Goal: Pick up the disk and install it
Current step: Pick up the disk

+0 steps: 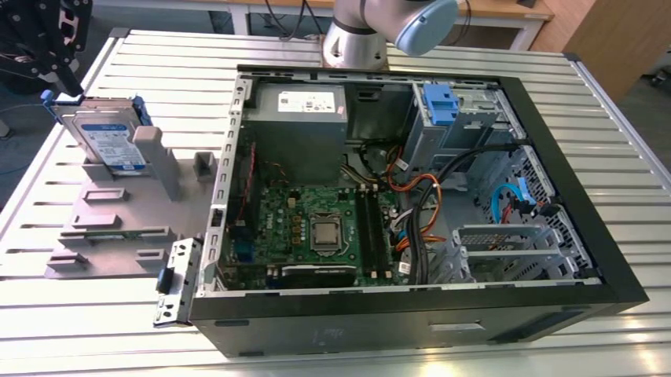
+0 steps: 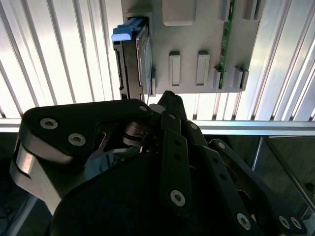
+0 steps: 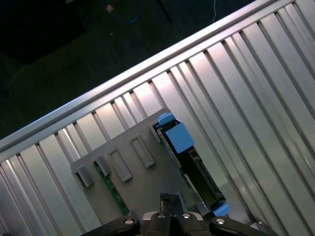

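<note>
The disk stands on edge in a slot of a grey holder at the exterior view's left, its white-and-blue label facing the camera and its blue carrier framing it. My black gripper hangs just above and behind the disk's top edge without touching it. In both wrist views the disk shows edge-on with its blue tab, a short way beyond the gripper. The fingertips lie together with nothing between them.
An open computer case lies on the slatted metal table. Inside are the motherboard, a grey power supply, loose cables, and a drive bay with a blue bracket. The arm's base stands behind the case.
</note>
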Controlling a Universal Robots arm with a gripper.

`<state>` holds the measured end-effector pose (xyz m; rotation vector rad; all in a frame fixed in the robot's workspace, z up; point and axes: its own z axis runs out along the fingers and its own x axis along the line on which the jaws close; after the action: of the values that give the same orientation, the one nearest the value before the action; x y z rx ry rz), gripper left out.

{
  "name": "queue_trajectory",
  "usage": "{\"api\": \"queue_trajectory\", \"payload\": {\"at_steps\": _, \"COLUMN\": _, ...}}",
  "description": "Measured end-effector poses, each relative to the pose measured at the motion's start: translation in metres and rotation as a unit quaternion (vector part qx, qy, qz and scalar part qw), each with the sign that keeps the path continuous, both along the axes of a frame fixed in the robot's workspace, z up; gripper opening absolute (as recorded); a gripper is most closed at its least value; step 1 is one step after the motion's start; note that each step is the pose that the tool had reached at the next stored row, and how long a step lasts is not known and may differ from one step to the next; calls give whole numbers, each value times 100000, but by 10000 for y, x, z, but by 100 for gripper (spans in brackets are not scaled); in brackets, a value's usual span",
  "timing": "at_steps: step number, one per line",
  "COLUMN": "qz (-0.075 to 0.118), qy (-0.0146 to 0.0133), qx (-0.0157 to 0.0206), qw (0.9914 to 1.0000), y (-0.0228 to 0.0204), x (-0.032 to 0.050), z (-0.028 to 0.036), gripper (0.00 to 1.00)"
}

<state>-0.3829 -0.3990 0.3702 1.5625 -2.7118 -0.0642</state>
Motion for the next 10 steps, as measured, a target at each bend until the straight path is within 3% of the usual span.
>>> {"api": "queue_trajectory", "payload": {"at_steps": 10, "qz": 512, "qy": -5, "qx": 2, "qw": 99999, "y": 0, "x": 0, "z": 0, "gripper": 11}}
